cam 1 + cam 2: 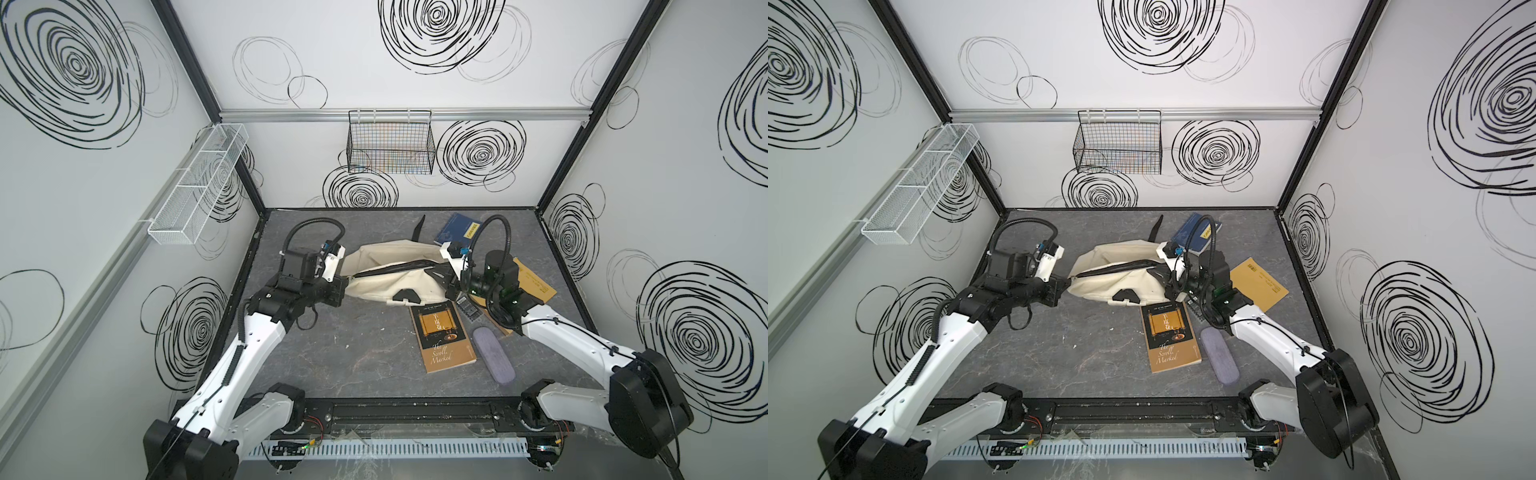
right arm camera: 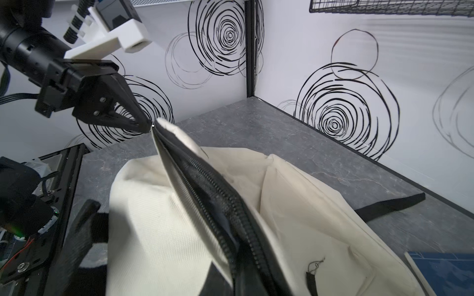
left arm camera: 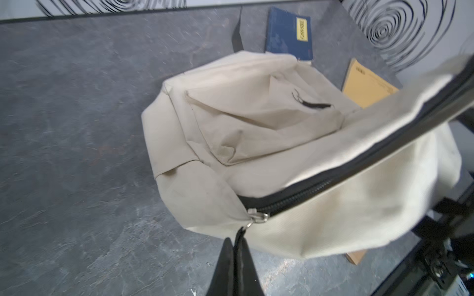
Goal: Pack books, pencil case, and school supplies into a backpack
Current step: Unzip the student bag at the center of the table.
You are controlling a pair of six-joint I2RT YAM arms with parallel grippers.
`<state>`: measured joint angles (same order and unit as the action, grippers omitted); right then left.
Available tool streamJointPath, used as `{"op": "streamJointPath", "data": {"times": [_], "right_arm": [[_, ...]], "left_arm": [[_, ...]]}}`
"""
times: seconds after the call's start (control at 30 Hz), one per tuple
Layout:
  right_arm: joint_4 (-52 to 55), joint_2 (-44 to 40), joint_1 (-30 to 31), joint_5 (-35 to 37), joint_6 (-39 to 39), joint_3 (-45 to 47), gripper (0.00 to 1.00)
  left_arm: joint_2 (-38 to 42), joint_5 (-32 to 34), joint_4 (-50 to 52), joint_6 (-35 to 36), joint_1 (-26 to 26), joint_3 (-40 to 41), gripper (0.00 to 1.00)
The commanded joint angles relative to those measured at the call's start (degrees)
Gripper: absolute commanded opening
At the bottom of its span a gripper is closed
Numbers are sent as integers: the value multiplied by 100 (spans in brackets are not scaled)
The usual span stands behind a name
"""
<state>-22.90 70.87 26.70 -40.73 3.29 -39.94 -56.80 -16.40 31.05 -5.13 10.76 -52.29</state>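
Grey marbled worktop (image 1: pixel 353 353), swirl-printed walls (image 1: pixel 353 54); left claw (image 1: pixel 343 286) pinching zipper pull (image 3: pixel 240 234), right claw (image 1: pixel 451 286) clamped on cream backpack (image 1: pixel 386 266).

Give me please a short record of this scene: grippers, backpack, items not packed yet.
left gripper: shut on zipper pull
right gripper: shut on backpack, opposite end
backpack state: stretched between the grippers
outside backpack: navy book, brown book, yellow book, pencil case, dark packet

White walls (image 1: pixel 374 75) carry black scribbled spirals (image 1: pixel 436 16); black posts (image 1: pixel 187 58) mark the corners. Black wire basket (image 1: pixel 390 143) hangs on rear-wall rail (image 1: pixel 498 113); white mesh tray (image 1: pixel 199 187) on left wall. Surface (image 1: pixel 353 353): grey, marbled.
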Motion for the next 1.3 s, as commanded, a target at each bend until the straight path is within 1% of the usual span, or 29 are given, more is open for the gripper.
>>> {"op": "streamJointPath", "data": {"times": [0.0,0.03,0.07,0.1,0.13,0.17,0.23,0.3,0.33,0.4,0.47,0.57,0.7,0.77,0.9,0.93,1.03,1.13,1.17,1.27], "right_arm": [[-527,43,-84,-504,418,29,0],[-565,127,-2,-789,616,72,0],[-497,233,144,-868,743,48,17],[-331,326,297,-835,833,-32,33],[-96,448,525,-851,979,-169,40],[205,560,749,-916,1202,-315,41],[545,746,1178,-874,1491,-486,51],[637,915,1495,-697,1577,-571,60],[703,1010,1618,-656,1636,-631,63],[760,1178,1794,-547,1675,-749,66],[786,1366,1945,-304,1675,-898,72],[926,1703,2049,-149,1537,-1262,73],[990,2012,2198,-77,1327,-1507,70],[1018,2116,2312,237,1302,-1531,68],[1224,2252,2325,554,1219,-1576,62],[1266,2268,2328,574,1218,-1601,58],[1431,2265,2326,521,1180,-1673,25],[1515,2109,2369,528,1174,-1587,4],[1501,1997,2382,640,1163,-1489,0],[1344,1696,2397,1053,1102,-1098,0]], "left_arm": [[342,402,-643,-624,-587,500,0],[387,-14,-944,-669,-602,639,0],[409,-411,-1197,-692,-551,745,0],[429,-641,-1374,-739,-467,823,0],[432,-858,-1526,-740,-334,897,0],[399,-961,-1553,-688,-190,914,0],[337,-978,-1476,-592,108,921,0],[326,-1148,-1472,-545,335,1003,0],[356,-1256,-1519,-565,430,1072,0],[443,-1418,-1620,-634,567,1208,0],[525,-1540,-1697,-703,644,1311,0],[607,-1583,-1806,-837,659,1459,0],[632,-1647,-1980,-951,662,1590,0],[633,-1655,-1991,-988,661,1599,0],[690,-1646,-1901,-935,616,1563,0],[715,-1664,-1893,-933,590,1564,0],[738,-1658,-1885,-930,468,1590,0],[616,-1570,-1791,-983,137,1613,0],[576,-1517,-1796,-1029,-3,1638,0],[409,-1426,-1830,-1127,-495,1717,0]]}}
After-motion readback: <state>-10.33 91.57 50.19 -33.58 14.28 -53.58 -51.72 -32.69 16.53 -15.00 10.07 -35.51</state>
